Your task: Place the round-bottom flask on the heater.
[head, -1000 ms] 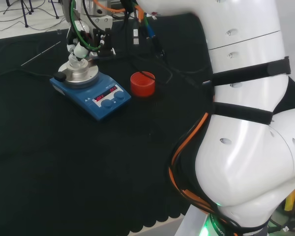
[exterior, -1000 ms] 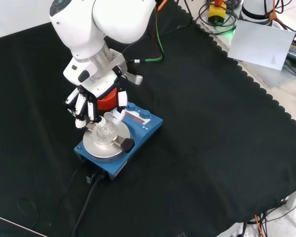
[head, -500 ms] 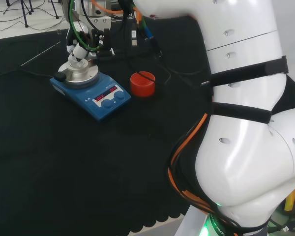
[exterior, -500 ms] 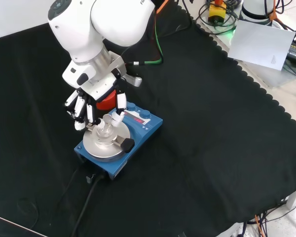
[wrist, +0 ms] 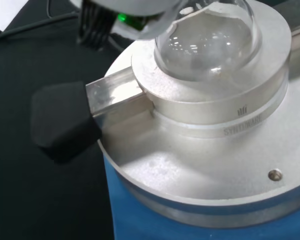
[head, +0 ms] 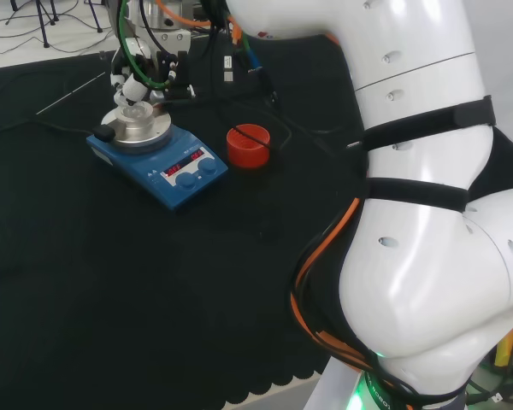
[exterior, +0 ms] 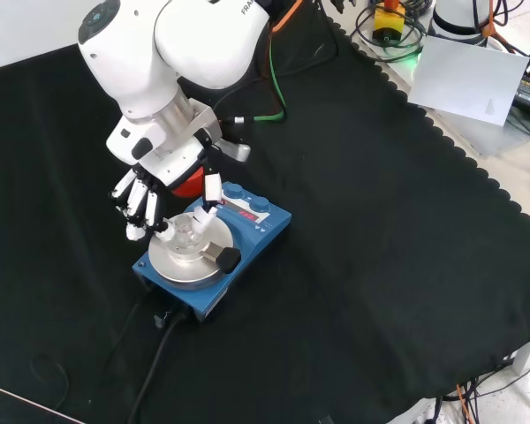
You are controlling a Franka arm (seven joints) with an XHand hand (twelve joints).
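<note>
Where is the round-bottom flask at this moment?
In the front view the round-bottom flask sits in the metal block on the blue heater, left of centre, between the fingers of the hand.

Red ribbed ring [head: 249,145] sat on the black cloth [head: 111,282] w/ a white paper sheet [exterior: 471,78] off past the cloth's scalloped edge, cables [exterior: 397,31] nearby.

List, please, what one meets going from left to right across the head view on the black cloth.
Blue heater with the round-bottom flask on its metal block and the hand above it → red ring stand → the arm's white links.
</note>
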